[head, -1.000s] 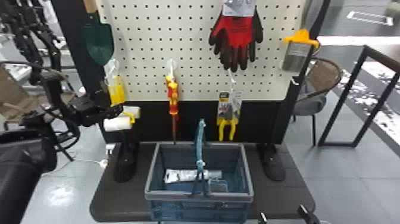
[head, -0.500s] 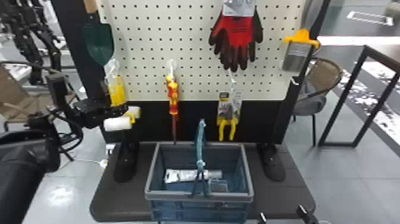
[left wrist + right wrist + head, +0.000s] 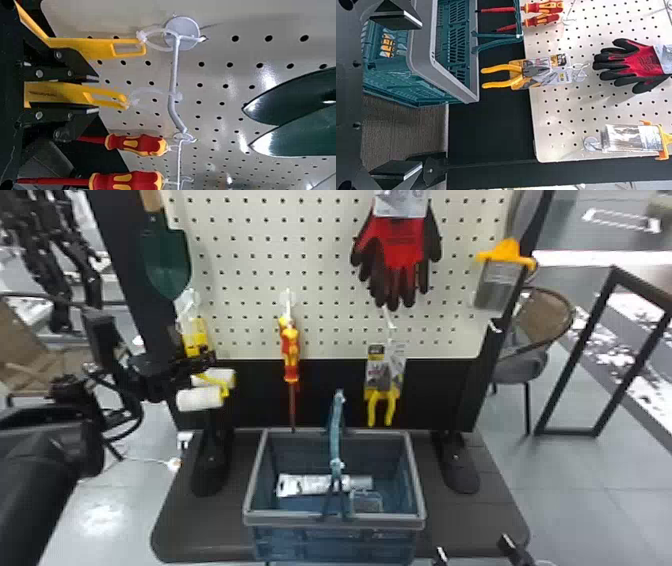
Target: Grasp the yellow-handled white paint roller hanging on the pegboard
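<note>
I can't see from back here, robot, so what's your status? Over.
Left gripper at yellow roller handle, looped to hook. Right gripper open, near basket. Second yellow handle close alongside.

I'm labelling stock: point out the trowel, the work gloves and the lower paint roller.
Trowel (image 3: pixel 167 259), head view: green blade.
Work gloves (image 3: pixel 400 247), head view: red fabric.
Lower paint roller (image 3: pixel 200 398), head view: white sleeve.

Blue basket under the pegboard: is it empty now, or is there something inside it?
Not empty. In the head view, a white tube and a smaller item lie inside the basket.
</note>
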You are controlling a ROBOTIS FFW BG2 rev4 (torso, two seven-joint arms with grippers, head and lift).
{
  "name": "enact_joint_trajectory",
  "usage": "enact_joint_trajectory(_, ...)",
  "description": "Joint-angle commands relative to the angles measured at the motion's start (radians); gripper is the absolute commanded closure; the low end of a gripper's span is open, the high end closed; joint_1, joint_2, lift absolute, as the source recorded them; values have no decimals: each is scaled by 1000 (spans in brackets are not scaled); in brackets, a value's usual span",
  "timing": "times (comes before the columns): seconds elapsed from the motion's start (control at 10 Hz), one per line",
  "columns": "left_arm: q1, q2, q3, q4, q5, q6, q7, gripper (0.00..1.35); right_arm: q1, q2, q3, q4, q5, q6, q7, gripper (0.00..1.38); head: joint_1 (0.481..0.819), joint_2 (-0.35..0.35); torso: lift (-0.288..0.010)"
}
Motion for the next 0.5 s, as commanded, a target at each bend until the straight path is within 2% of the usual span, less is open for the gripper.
enact_joint_trajectory(0.0, 7, -3, 2, -1, 14, -16, 2, 1217, 0, 0, 0, 1, 0, 0, 0, 68, 549, 0, -100)
enact_joint_trajectory(0.4, 9, -3, -6, -1, 14, -16, 5, 1217, 0, 0, 0, 1, 0, 0, 2, 68, 549, 0, -100)
